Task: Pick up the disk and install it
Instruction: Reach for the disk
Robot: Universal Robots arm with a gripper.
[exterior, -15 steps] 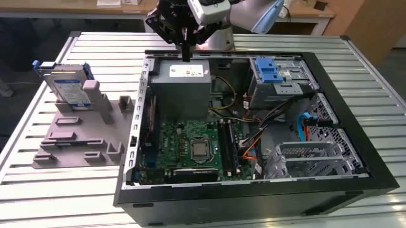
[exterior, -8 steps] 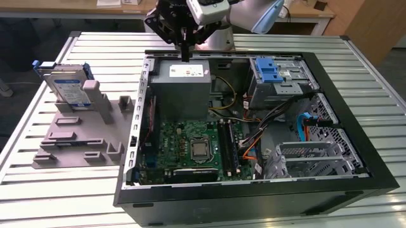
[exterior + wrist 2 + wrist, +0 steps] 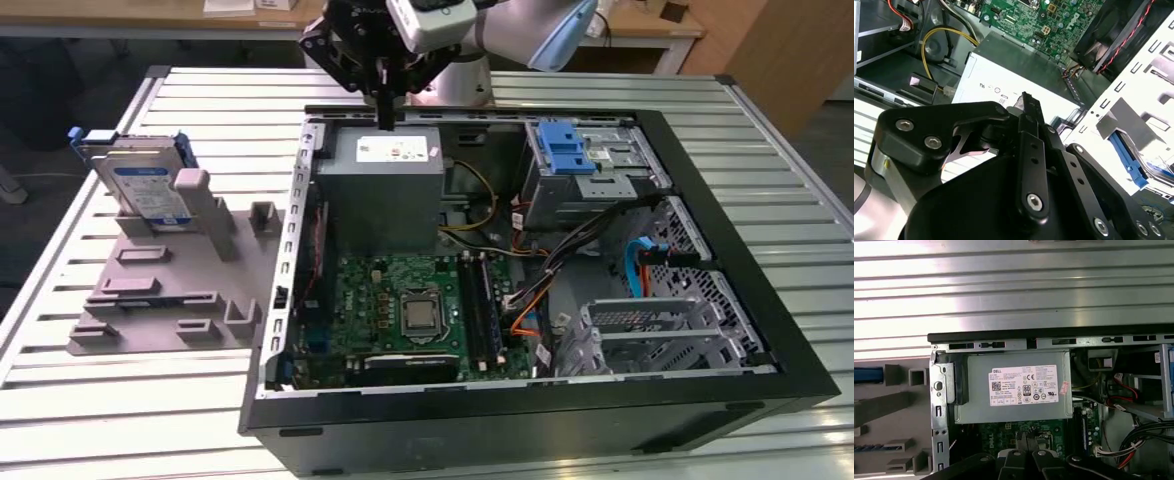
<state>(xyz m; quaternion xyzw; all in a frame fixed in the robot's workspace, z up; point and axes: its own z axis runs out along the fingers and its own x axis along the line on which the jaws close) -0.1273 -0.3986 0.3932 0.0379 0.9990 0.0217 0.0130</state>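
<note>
The disk, a silver drive with a blue-and-white label in a blue carrier, stands on edge in a grey holder at the exterior view's left, outside the computer case. My gripper hangs over the far rim of the open case, above the grey power supply box, well to the right of the disk. Its fingers are shut together with nothing between them, as both wrist views show. A blue edge of the disk's carrier shows in the first wrist view.
The open black case lies on a slatted metal table. Inside are the green motherboard, loose cables, a blue-latched drive cage at the far right and a metal bay at the near right.
</note>
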